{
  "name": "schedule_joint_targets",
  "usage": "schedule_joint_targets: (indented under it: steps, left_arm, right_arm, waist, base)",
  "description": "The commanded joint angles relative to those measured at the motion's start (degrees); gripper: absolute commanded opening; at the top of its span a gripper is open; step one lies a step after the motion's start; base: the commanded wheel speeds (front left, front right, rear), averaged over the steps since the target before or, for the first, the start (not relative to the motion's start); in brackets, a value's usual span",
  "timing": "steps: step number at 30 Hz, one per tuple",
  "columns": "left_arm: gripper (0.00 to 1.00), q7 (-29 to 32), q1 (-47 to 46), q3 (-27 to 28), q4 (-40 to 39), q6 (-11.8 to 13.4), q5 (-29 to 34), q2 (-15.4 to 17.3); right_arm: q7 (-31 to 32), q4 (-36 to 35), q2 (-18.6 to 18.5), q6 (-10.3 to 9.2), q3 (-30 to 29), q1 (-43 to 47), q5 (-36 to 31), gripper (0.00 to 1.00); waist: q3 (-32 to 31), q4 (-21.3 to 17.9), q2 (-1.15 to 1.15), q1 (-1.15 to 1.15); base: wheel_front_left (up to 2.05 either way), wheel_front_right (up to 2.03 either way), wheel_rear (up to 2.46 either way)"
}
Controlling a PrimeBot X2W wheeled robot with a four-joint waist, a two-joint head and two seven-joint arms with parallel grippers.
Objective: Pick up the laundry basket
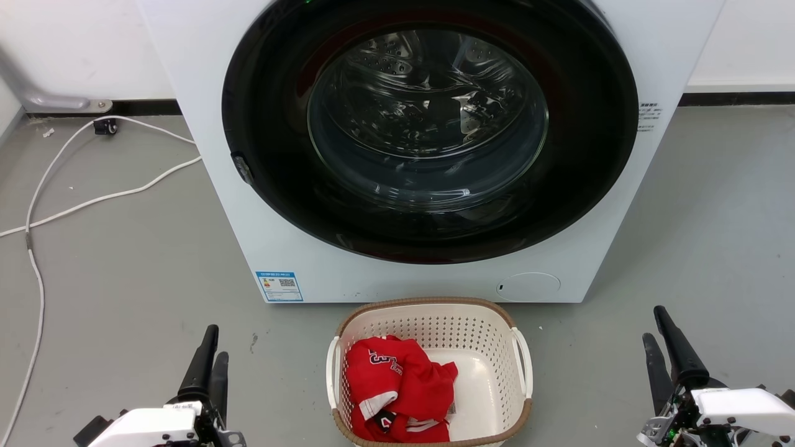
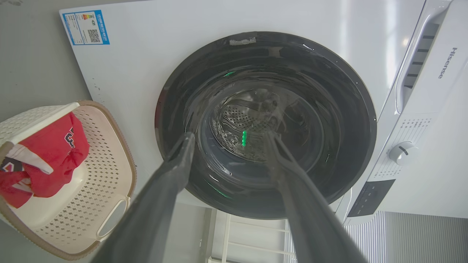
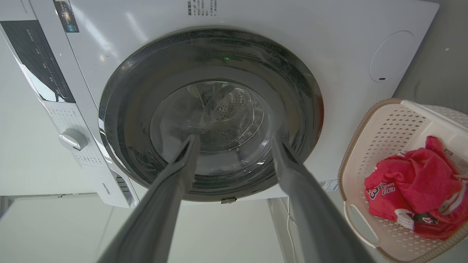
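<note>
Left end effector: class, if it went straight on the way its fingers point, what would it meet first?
Probably the washing machine door, which the left end effector faces squarely; depth unclear.

My left gripper point(image 1: 216, 344) and my right gripper point(image 1: 653, 324) rest low at either side, well apart from each other, long dark fingers pointing forward, each pair spread apart and gripping nothing.

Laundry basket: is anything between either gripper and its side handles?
Nothing visible. Only bare grey floor separates the left gripper from the left handle of the laundry basket, and the right gripper from the right handle. Both grippers are open. The washing machine stands behind the basket, outside both paths.
</note>
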Motion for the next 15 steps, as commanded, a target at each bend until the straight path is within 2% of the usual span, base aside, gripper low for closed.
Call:
schedule_joint_targets:
  steps: [1, 7, 15]
  left_arm:
    - [1.0, -0.68, -0.28, 0.27, -1.14, -0.02, 0.75, 0.17]
    - [1.0, -2.23, 0.1, 2.04, -1.24, -0.02, 3.25, 0.2]
    - [1.0, -4.13, 0.06, 5.28, -1.75, -0.03, 8.58, 0.24]
  right_arm:
    - [-0.69, -1.28, -0.16, 0.0, 0.31, -0.47, -1.18, 1.0]
    - [-2.25, -1.47, -0.17, 0.0, -0.31, -0.31, -6.02, 1.0]
    - [-4.16, -3.18, -0.17, 0.0, -0.97, -0.24, -15.93, 1.0]
  waist:
    - [0.01, -0.01, 0.0, 0.0]
    - [0.02, -0.01, 0.0, 0.0]
    - [0.03, 0.04, 0.0, 0.0]
  base:
    - [0.0, 0.0, 0.0]
    - [0.0, 0.0, 0.0]
    - [0.0, 0.0, 0.0]
